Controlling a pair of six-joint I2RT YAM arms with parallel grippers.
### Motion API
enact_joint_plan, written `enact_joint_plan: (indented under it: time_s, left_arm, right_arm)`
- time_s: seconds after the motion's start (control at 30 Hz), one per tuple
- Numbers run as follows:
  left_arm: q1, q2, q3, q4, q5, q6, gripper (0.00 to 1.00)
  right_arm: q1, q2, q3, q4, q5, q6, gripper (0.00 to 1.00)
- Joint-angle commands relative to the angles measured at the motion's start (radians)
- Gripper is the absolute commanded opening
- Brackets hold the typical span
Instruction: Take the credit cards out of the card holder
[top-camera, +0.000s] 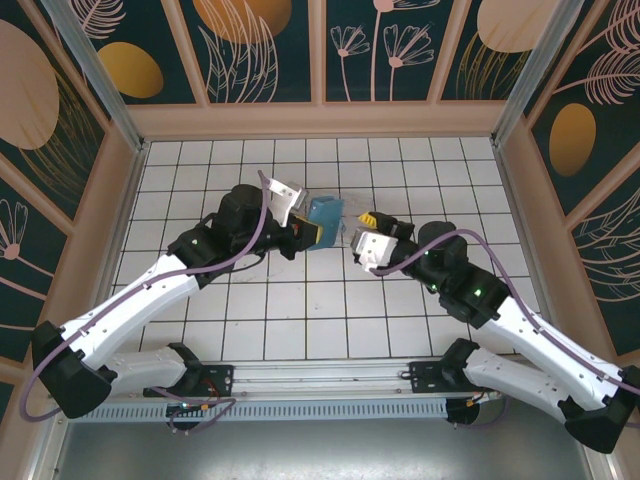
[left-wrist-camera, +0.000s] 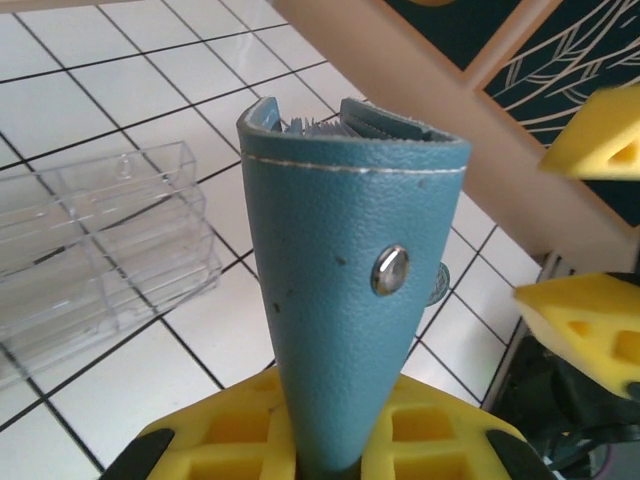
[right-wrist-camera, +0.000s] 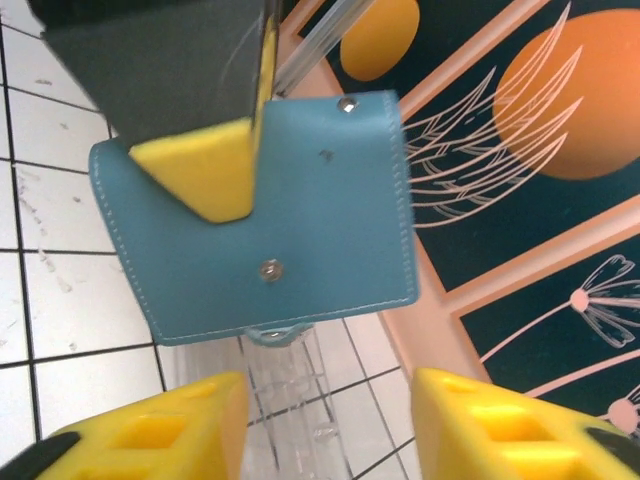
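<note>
White gridded tile worktop (top-camera: 300, 330), enclosed by wood-framed walls (top-camera: 265, 50) with teal panels carrying orange discs and pale plant drawings. Item one: the card holder (top-camera: 322, 218), a teal-blue leather folder with pale stitching, which we find lifted off the tiles near the middle of the worktop. In the left wrist view it stands upright (left-wrist-camera: 340, 300), with a metal snap stud (left-wrist-camera: 390, 270) on its face. Thin grey edges (left-wrist-camera: 340, 118) show in its open top, and we cannot tell whether they are cards or pocket linings. Item two: the left gripper (top-camera: 308, 236), with its yellow-padded fingers (left-wrist-camera: 210, 445) clamped on the holder's lower end. Item three: the right gripper (top-camera: 373, 220), with its fingers (right-wrist-camera: 150, 440) spread apart and facing the holder's flat side (right-wrist-camera: 300, 230) from close by without touching it. Item four: a clear plastic tray (left-wrist-camera: 100, 240) with compartments, lying on the tiles beyond the holder.
</note>
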Motion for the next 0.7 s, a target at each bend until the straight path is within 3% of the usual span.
enact_joint_plan:
  time_s: [0.0, 0.17, 0.33, 0.47, 0.67]
  left_arm:
    - [0.004, -0.014, 0.034, -0.014, -0.035, 0.031, 0.0]
    - [0.003, -0.036, 0.033, 0.013, -0.025, 0.037, 0.0]
    - [0.003, -0.084, 0.022, 0.085, 0.027, 0.038, 0.0]
    - [0.003, -0.137, -0.006, 0.157, 0.092, 0.039, 0.0]
    - [0.003, -0.228, -0.067, 0.307, 0.218, 0.045, 0.0]
  right_arm:
    - [0.004, 0.006, -0.003, 0.156, 0.004, 0.181, 0.52]
    - [-0.007, 0.071, 0.018, 0.3, -0.042, 0.519, 0.58]
    - [-0.031, 0.105, -0.001, 0.377, -0.159, 0.708, 0.58]
    - [-0.055, 0.081, -0.029, 0.413, -0.205, 0.768, 0.56]
    - [-0.059, 0.013, -0.058, 0.465, -0.352, 0.719, 0.52]
